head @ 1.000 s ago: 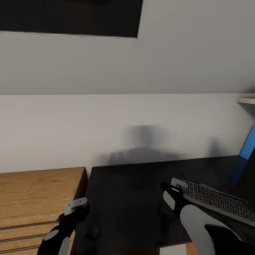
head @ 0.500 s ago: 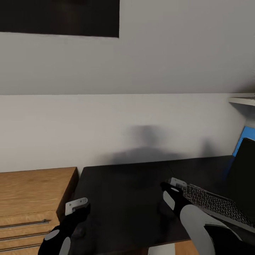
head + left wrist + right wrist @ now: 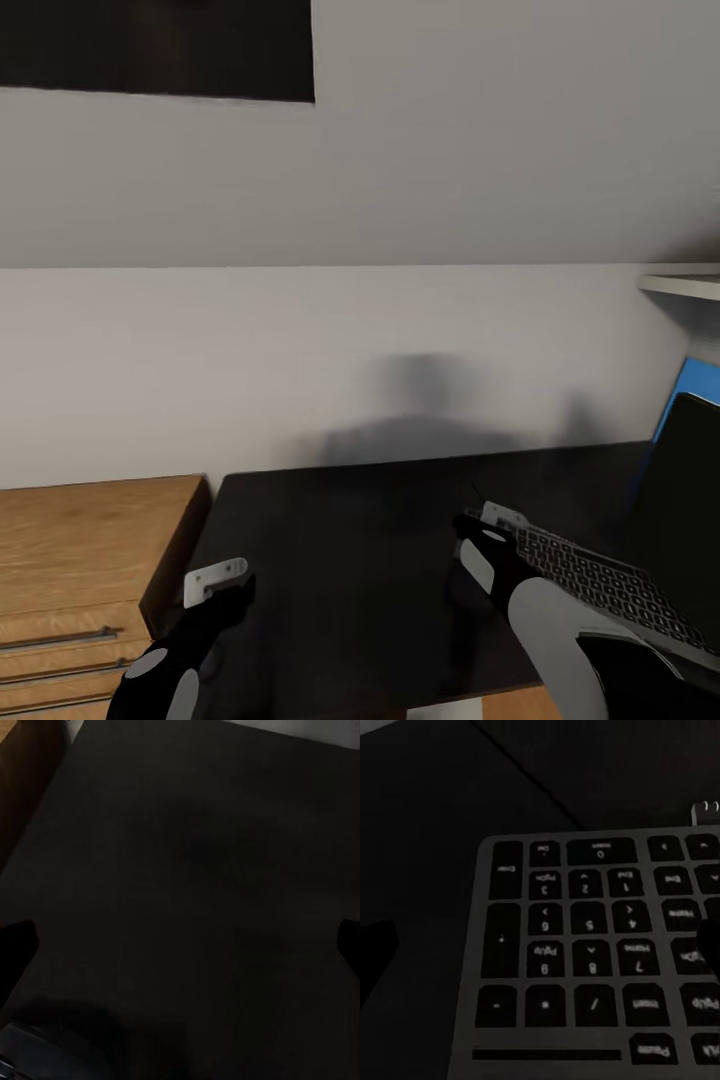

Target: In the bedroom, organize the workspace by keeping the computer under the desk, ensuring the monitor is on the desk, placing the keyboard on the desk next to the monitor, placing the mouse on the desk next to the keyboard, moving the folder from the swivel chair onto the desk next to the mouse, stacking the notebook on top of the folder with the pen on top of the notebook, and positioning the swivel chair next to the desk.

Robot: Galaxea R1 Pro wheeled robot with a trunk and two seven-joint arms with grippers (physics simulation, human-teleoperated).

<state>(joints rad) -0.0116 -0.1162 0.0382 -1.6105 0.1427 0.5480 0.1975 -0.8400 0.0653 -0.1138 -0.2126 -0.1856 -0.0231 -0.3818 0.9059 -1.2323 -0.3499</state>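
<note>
The black desk [image 3: 360, 540] spreads in front of me. The keyboard [image 3: 600, 585] lies on it at the right, slanting toward the monitor [image 3: 690, 490], a black slab at the right edge. My right gripper [image 3: 478, 535] hovers at the keyboard's left end. In the right wrist view it [image 3: 544, 949] is open, its dark fingertips [image 3: 375, 952] spread over the number keys [image 3: 585, 945]. My left gripper [image 3: 222, 590] hangs over the desk's left front corner and is open above bare black top [image 3: 180, 949]. A dark rounded shape [image 3: 52, 1042] lies close by; I cannot tell whether it is the mouse.
A light wooden drawer unit [image 3: 90, 560] stands against the desk's left side. A white wall runs behind, with a dark panel [image 3: 150, 45] high on it. A blue back panel [image 3: 700, 385] and a white shelf [image 3: 680, 285] show at the right.
The whole view has slid left, so the camera turned right: more monitor shows, less drawer unit. The small dark mouse seen earlier by my left arm no longer shows clearly. Both arms hold their pose.
</note>
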